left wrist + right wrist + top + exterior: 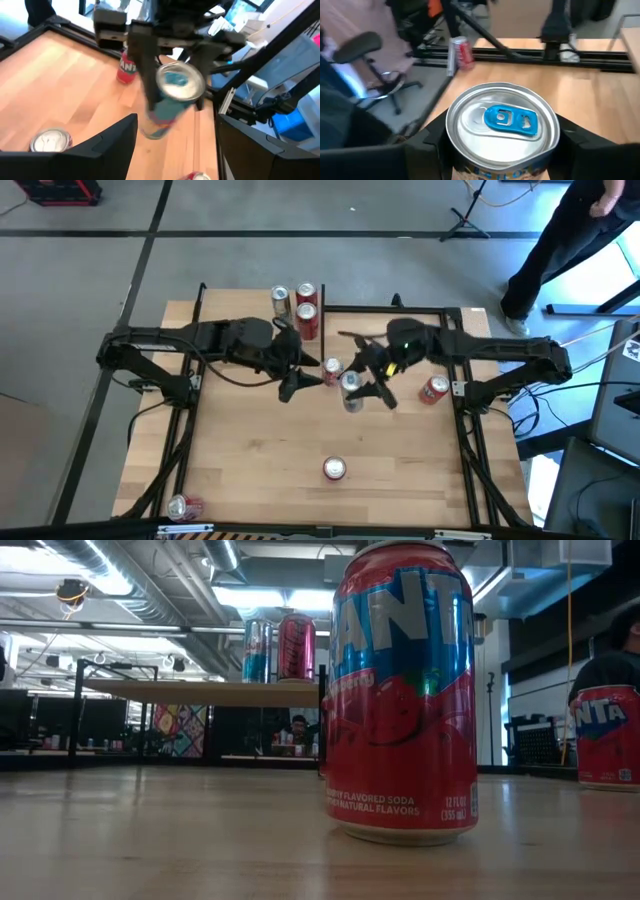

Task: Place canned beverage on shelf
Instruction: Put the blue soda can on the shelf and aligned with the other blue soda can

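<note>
My right gripper (362, 388) is shut on a silver-topped can with a blue tab (502, 122), above the middle of the table. That can also shows in the left wrist view (172, 95). My left gripper (292, 385) stands open just left of it, its fingers (112, 142) apart with nothing between them. The shelf (200, 692) stands at the table's far edge. Cans (280, 648) stand upright on its board, and they show from above as cans (305, 305). My right gripper pinches the can's side wall just under its top rim (447, 150) between its two fingers, one on each side. The fingers come from the table's right, slanting down. The can hangs tilted and clear of the table, its top (180, 84) uppermost.
A red can (333, 368) stands by my left gripper, and another red can (433, 390) stands at the right. A third can (334, 470) stands near the front and fills the low view (400, 690). One can (185, 505) stands at the near left corner. A person (560, 240) stands beyond the far right.
</note>
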